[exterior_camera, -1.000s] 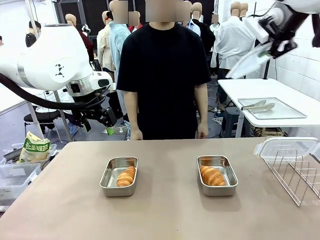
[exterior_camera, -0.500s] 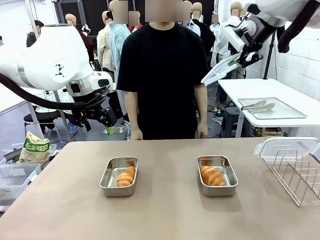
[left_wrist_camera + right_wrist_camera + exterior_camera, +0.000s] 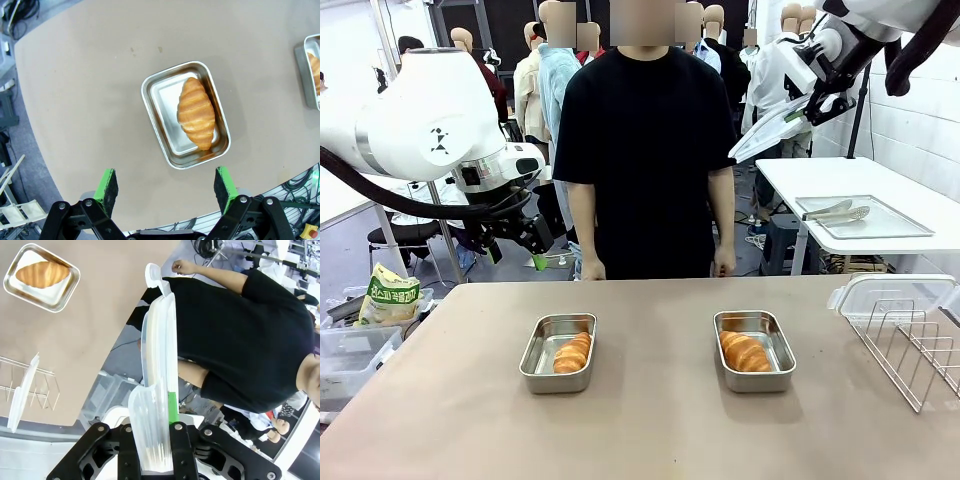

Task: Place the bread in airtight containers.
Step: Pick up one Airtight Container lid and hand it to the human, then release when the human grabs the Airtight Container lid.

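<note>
Brown bench [image 3: 650,430] in a busy workroom, with a person [image 3: 645,150] standing at its far side. Both rolls already lie in open tins: the left roll [image 3: 572,352] in the left tin [image 3: 532,355], the right roll [image 3: 744,352] in the right tin [image 3: 783,350]. Your right jaws clamp a clear lid [image 3: 770,135] high above the bench; your left jaws hang wide and empty. By the look of it, lidding both tins is what's left to do

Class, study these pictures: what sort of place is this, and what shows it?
Probably a robotics lab, not a kitchen: white robot arms at a brown table, the right claw gripping a clear lid, and croissants set out in two steel tins opposite a standing person.
</note>
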`<state>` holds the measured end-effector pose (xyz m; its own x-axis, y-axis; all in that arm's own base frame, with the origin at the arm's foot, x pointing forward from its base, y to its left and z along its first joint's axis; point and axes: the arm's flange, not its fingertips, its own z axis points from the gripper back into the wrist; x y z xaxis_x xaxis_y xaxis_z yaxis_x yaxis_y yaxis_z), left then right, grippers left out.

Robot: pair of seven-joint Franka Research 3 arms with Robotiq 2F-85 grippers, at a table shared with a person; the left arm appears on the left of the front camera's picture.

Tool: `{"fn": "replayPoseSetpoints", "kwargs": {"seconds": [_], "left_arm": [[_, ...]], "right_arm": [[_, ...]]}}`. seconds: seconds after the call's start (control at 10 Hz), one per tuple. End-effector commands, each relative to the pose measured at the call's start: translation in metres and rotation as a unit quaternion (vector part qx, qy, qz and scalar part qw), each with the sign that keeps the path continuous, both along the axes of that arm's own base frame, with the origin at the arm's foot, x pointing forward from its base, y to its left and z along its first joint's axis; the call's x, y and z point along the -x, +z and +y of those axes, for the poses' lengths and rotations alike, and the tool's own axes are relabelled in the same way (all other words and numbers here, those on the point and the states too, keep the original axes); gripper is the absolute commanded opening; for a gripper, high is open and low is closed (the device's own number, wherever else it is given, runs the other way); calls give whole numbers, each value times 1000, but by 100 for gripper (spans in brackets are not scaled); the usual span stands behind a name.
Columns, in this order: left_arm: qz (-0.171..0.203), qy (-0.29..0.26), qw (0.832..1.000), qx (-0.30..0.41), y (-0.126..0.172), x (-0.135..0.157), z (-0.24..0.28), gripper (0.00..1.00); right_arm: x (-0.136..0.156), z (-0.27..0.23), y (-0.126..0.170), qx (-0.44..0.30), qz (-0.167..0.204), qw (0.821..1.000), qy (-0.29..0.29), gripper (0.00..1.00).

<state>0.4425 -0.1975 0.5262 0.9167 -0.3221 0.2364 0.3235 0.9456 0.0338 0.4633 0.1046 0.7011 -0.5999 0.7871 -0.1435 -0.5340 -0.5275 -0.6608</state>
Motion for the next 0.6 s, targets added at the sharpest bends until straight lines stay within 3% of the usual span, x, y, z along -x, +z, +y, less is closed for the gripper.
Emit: {"fn": "replayPoseSetpoints", "kwargs": {"seconds": [0.0,0.5], "left_arm": [[-2,11,1000,-9,1,0,0,100],[-2,11,1000,-9,1,0,0,100]], "right_arm": [[4,0,-6,-2,2,1000,1,0],[4,0,-6,-2,2,1000,1,0]]}}
